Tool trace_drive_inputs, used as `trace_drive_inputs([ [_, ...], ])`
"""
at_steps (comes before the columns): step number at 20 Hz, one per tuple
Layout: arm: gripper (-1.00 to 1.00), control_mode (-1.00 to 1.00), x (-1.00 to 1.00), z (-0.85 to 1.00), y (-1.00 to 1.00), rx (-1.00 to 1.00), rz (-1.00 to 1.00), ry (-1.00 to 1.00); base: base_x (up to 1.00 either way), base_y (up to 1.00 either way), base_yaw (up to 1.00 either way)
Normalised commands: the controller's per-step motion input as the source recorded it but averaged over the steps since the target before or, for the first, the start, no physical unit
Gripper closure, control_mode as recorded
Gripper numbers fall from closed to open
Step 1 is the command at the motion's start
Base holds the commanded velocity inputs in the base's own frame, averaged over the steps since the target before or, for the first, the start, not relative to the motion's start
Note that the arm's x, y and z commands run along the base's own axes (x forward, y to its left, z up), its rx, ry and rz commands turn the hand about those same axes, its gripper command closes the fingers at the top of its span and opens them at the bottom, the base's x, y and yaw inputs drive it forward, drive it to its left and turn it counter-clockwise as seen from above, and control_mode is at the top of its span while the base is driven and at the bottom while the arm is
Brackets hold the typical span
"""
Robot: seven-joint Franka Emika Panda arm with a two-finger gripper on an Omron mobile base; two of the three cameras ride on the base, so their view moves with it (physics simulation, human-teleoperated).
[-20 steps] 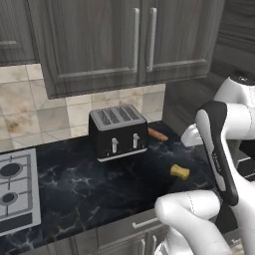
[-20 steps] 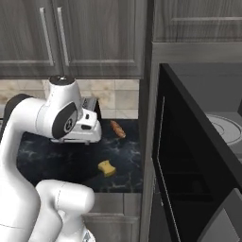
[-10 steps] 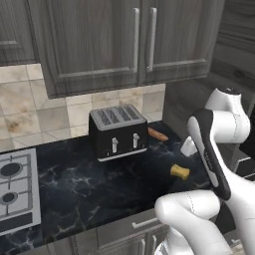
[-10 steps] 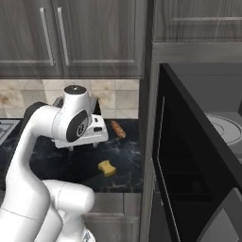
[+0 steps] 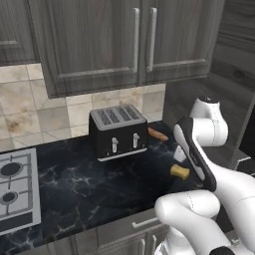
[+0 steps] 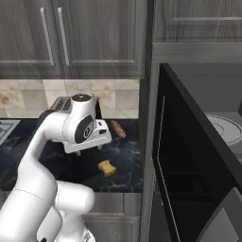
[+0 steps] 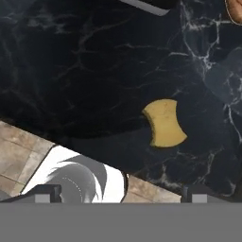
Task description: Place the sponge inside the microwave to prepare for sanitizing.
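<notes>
The sponge (image 5: 180,172) lies flat on the dark marbled surface (image 5: 74,189), just right of centre in the left base view, close to the surface's front edge. In the right base view the sponge (image 6: 107,168) sits a little left of and below the frame's middle, and in the hand view it is a yellow block with notched sides (image 7: 164,123) right of centre, nothing touching it.

The gripper (image 7: 120,191) hangs above the surface with its jaws spread wide and nothing between them; the two dark fingertips (image 7: 45,192) show near the bottom of the hand view, one at lower left and one at lower right, with the sponge higher in the frame between their lines.

The microwave (image 6: 198,160) fills the right half of the right base view, its dark door swung open toward the camera and the round turntable (image 6: 226,128) visible inside at the right edge.

A black toaster (image 5: 118,131) stands at the centre of the left base view against the tiled wall, with a reddish-brown sausage-shaped item (image 5: 158,134) just to its right. A stove top (image 5: 15,189) occupies the left edge. Grey cabinets (image 5: 124,40) run along the top.
</notes>
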Motion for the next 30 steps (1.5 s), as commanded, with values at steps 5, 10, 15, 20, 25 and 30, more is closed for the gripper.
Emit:
trace_drive_inputs([
  [5, -1.0, -1.0, 0.44, -0.45, -0.05, 0.0, 0.04, 0.05, 0.0, 0.0, 0.0],
  [10, -1.0, -1.0, 0.45, -0.33, -0.12, 0.0, 0.0, 0.07, 0.0, 0.0, 0.0],
  [15, -1.0, -1.0, 0.31, -0.27, -0.17, 0.0, 0.0, 0.1, 0.0, 0.0, 0.0],
  [20, -1.0, -1.0, 0.25, -0.32, -0.04, 0.0, 0.0, 0.03, 0.0, 0.0, 0.0],
  [25, -1.0, -1.0, 0.34, -0.36, -0.03, -0.01, 0.0, 0.01, 0.0, 0.0, 0.0],
  [30, -1.0, -1.0, 0.15, -0.33, -0.04, 0.0, 0.0, -0.01, 0.0, 0.0, 0.0],
])
